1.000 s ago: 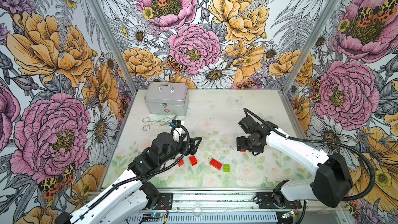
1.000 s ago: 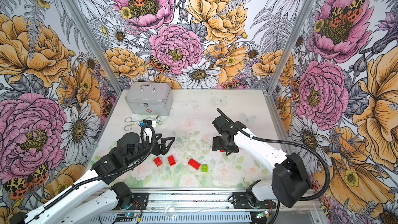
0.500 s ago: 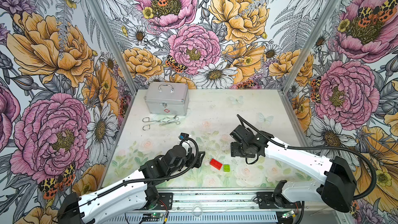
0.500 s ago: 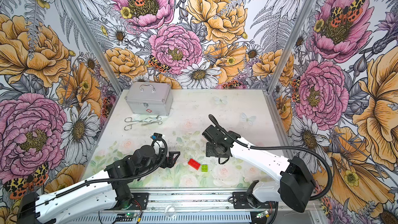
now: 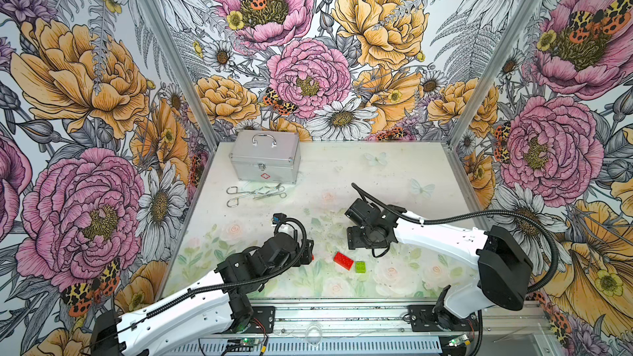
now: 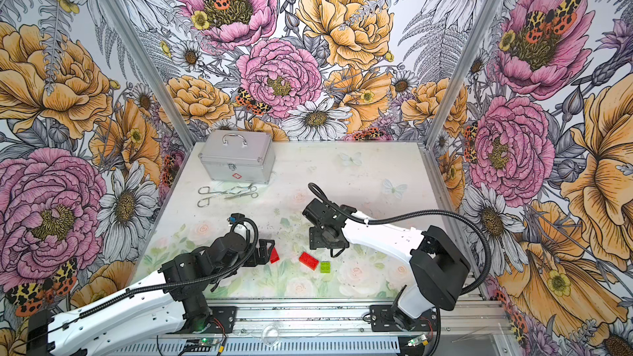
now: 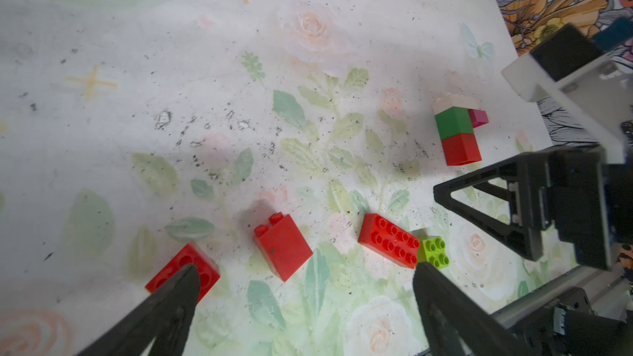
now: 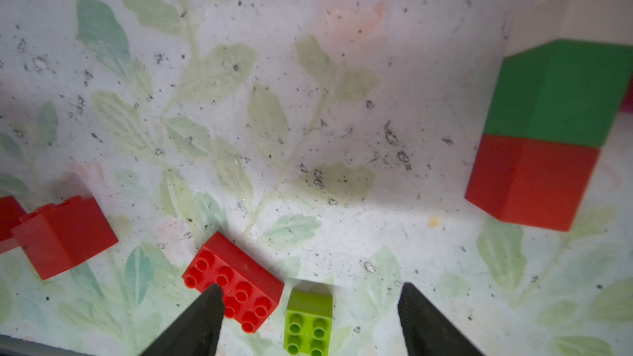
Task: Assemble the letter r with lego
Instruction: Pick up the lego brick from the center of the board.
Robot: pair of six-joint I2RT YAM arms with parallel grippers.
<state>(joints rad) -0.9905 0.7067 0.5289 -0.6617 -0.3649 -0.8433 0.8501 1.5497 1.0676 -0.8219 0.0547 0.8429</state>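
left pincer (image 7: 305, 282) is wide open and grips nothing. in the left wrist view the tall red brick (image 7: 282, 251) lies on its side on the table (image 5: 342, 172), showing between the two fingers and just past the tips. the red square brick (image 7: 185, 268) sits partly under one fingertip (image 7: 186, 279); cannot tell if they touch. in a top view a red brick (image 6: 274, 255) shows just beside the left pincer (image 6: 265, 251).

right pincer (image 8: 310, 289) has its jaws well apart, with nothing between the pads. in the right wrist view the lime brick (image 8: 310, 316) lies studs up between the fingers. the red flat brick (image 8: 233, 279), studs up, is partly covered by one fingertip (image 8: 210, 303). in both top views the right pincer (image 5: 358, 238) hangs apart from the red flat brick (image 5: 343, 261) and the lime brick (image 5: 360, 266), which lie nearer the front rail, just beside each other.

the stack (image 7: 457, 131) runs white, dark green, red, with a pink piece at the side. it sits on the table near the right pincer (image 7: 513, 207), hidden in the top views. in the right wrist view the stack (image 8: 548, 131) is off to one side of the fingers, apart from them.

silver case (image 5: 265, 159) and steel tools (image 5: 255, 193) are at the far side, well apart from all the lego.
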